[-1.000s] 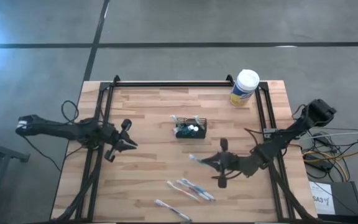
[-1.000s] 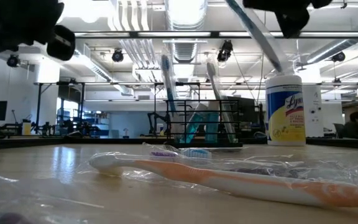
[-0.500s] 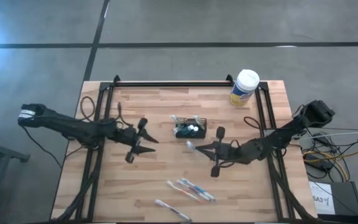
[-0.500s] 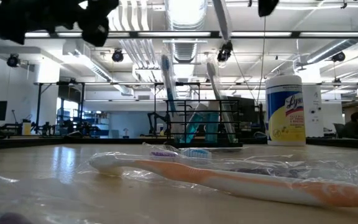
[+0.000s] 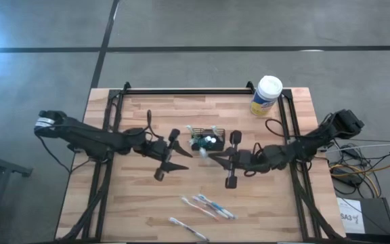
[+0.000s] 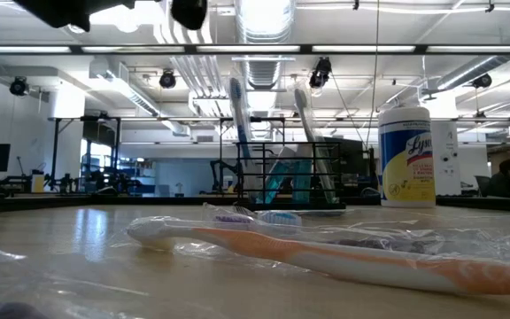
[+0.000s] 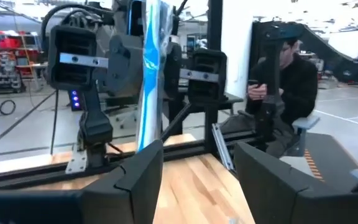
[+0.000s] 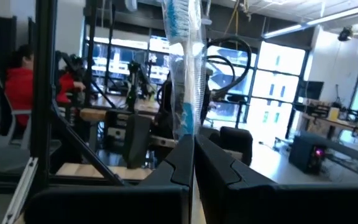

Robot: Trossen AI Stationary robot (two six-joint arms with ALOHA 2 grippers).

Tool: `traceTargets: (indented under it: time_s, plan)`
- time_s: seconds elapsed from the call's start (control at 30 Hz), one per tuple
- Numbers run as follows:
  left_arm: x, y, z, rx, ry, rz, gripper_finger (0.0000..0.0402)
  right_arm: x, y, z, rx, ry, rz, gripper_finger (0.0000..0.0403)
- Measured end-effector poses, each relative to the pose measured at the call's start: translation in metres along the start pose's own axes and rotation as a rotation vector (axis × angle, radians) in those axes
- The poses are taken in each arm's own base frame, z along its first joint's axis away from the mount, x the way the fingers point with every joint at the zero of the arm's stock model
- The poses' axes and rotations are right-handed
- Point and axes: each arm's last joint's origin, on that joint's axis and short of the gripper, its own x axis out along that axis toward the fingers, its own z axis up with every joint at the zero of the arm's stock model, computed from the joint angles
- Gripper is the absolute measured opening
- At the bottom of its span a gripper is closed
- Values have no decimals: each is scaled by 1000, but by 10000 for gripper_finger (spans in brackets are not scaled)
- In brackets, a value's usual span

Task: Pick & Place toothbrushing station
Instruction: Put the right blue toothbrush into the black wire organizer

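Observation:
The toothbrushing station (image 5: 207, 140) is a small black mesh caddy on the table's middle, and toothbrushes stand upright in it (image 6: 286, 173). My right gripper (image 5: 214, 157) hovers just near of the caddy, shut on a blue toothbrush (image 8: 182, 62) in a clear wrapper. My left gripper (image 5: 187, 154) faces it from the table's left, open (image 7: 201, 158). In the left wrist view the wrapped toothbrush (image 7: 148, 74) stands just beyond one of its fingers. I cannot tell whether the left gripper touches the toothbrush. My right gripper pinches the wrapped toothbrush's handle (image 8: 188, 134) between its two fingers. The fingers come about level from the table's right and lie across the upright brush. The bristle end (image 8: 179, 15) points up, above the fingertips. The brush is clear of the table.
A white-lidded canister with a yellow label (image 5: 266, 95) stands at the far right. Four wrapped toothbrushes (image 5: 207, 207) lie on the wood near the front edge, one close to the low camera (image 6: 326, 252). Black frame rails (image 5: 107, 135) run along both table sides.
My left gripper has travelled toward the table's right edge, up to the caddy's left side. My right gripper has carried the wrapped toothbrush toward the left and far edges, stopping just near of the caddy. The two grippers now face each other closely.

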Motion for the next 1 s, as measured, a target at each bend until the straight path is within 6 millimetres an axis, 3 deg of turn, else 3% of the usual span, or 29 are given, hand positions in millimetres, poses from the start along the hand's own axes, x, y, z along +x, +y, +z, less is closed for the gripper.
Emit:
traceTargets:
  time_s: [0.37, 0.73, 0.87, 1.0]
  plan:
    - [38, 11, 5, -22, -4, 123, 206, 3, -5, 0, 0, -6, -10, 8]
    - [57, 15, 8, -15, -13, 123, 204, 3, -5, 1, -10, -14, -9, 8]
    - [62, 16, 5, -8, 0, 123, 176, 2, -5, 0, -12, -11, -8, 8]
    - [63, 16, 3, -8, 19, 123, 101, 2, -5, -1, -19, -5, -7, 8]
